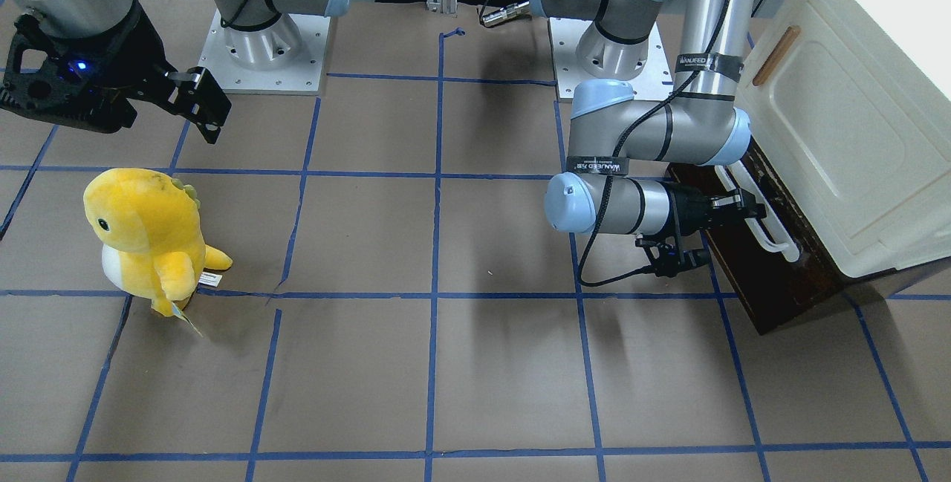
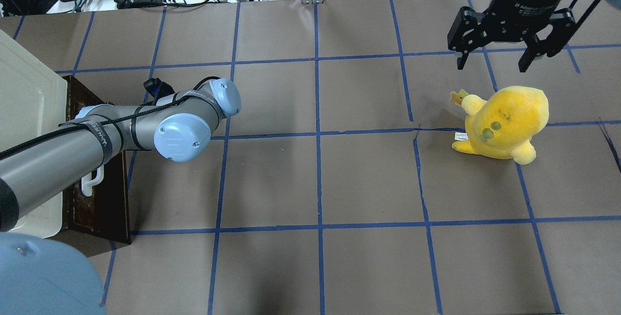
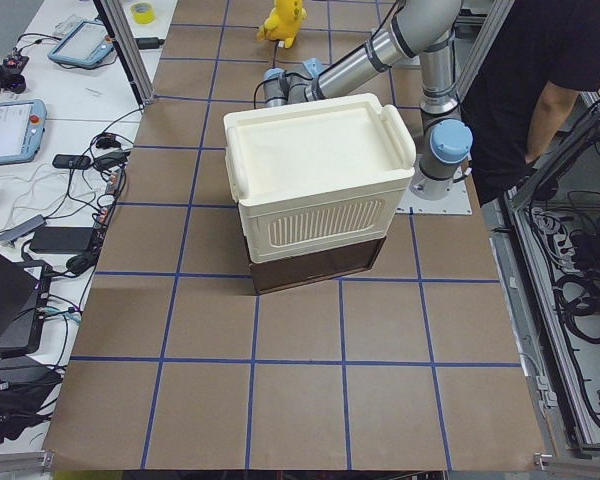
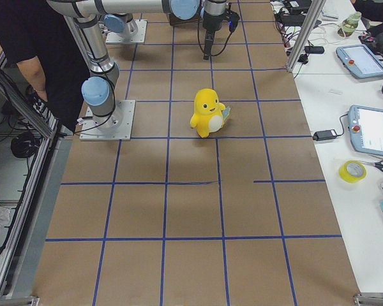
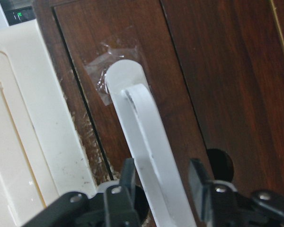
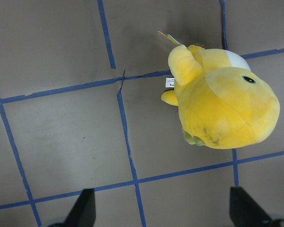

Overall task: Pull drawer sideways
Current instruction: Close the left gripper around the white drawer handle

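The drawer [image 1: 780, 289] has a dark brown front and sits under the cream cabinet [image 1: 839, 133] at the table's end on my left. Its long white bar handle [image 1: 769, 233] runs along the front. My left gripper [image 1: 747, 207] reaches sideways onto that handle. In the left wrist view its jaws stand close on both sides of the white bar [image 5: 146, 132], against the dark front [image 5: 203, 56]. In the overhead view my forearm hides the gripper, and only the handle's end [image 2: 92, 181] shows. My right gripper [image 2: 491, 66] is open and empty, held high.
A yellow plush toy [image 1: 148, 237] stands on the brown paper below my right gripper, and also shows in the right wrist view [image 6: 222, 113]. The cabinet door has a small wooden handle [image 1: 776, 55]. A person stands behind the robot base in the exterior left view [image 3: 540, 90].
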